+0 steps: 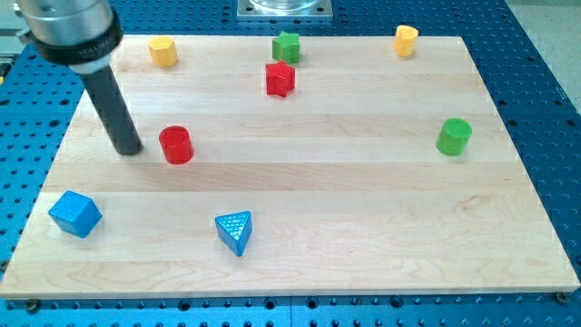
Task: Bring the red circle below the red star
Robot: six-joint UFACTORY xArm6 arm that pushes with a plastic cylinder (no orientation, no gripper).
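The red circle (175, 144), a short red cylinder, stands on the wooden board at the view's left of centre. The red star (280, 79) sits higher up and to the right, near the view's top centre, just below a green star (287, 46). My tip (130, 149) rests on the board just left of the red circle, with a small gap between them. The dark rod rises from the tip up to the view's top left corner.
A yellow block (162, 51) sits at the top left and another yellow block (406, 40) at the top right. A green cylinder (453, 136) stands at the right. A blue cube (74, 213) and a blue triangle (235, 232) lie near the bottom left.
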